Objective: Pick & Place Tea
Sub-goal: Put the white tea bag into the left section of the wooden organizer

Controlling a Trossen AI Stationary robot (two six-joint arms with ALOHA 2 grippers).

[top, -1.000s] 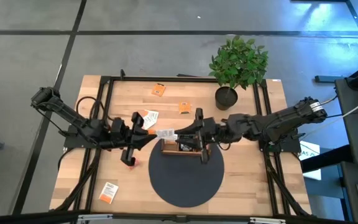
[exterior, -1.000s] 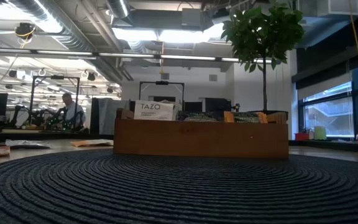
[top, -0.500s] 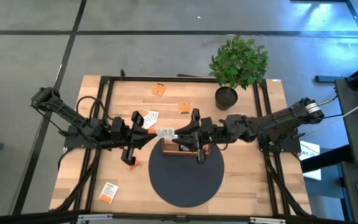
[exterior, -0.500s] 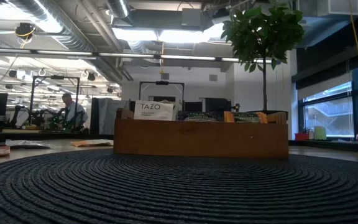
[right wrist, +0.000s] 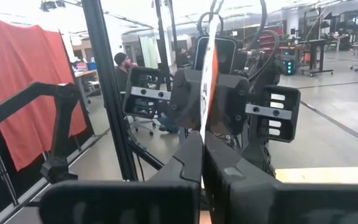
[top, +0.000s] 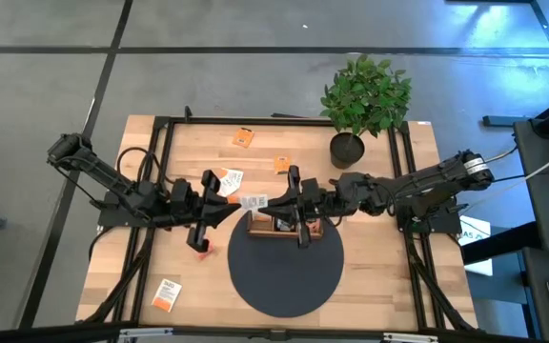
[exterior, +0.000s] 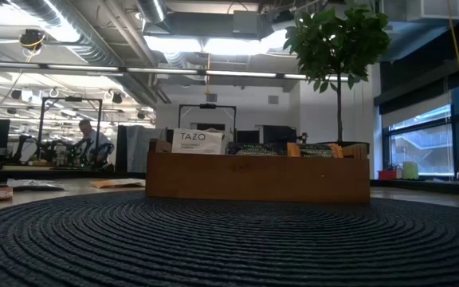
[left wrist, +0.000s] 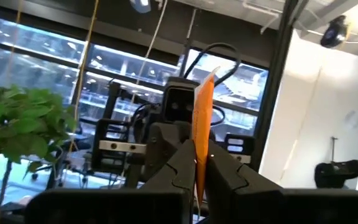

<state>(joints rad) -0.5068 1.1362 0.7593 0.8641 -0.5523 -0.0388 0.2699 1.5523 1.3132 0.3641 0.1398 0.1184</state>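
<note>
A white-and-orange tea sachet (top: pixel 254 202) hangs in the air just left of the wooden tray (top: pixel 284 227), between my two grippers. My left gripper (top: pixel 239 202) is shut on its left end and my right gripper (top: pixel 269 203) is shut on its right end. The two face each other, fingertips almost meeting. Each wrist view shows the sachet edge-on, standing up from that arm's fingers, with the other gripper right behind it. In the low view, several sachets, one a white TAZO sachet (exterior: pixel 198 142), stand in the tray (exterior: pixel 257 177). My left gripper pinches the sachet's end (left wrist: pixel 199 163) between its two fingers, coming about level from the table's left. The sachet stands on edge, clear of the table and tray. My right gripper pinches the opposite end (right wrist: pixel 205 124) between its two fingers, coming about level from the table's right.
The tray rests on a dark round woven mat (top: pixel 287 272). Loose sachets lie on the table at the far side (top: pixel 244 138), (top: pixel 281 164), (top: pixel 227 179) and near the left front (top: pixel 166 295). A potted plant (top: pixel 362 100) stands at the far right.
My right gripper has moved toward the table's left, up to the sachet held by my left gripper, and has shut on its free end. My left gripper and the sachet have stayed where they were.
</note>
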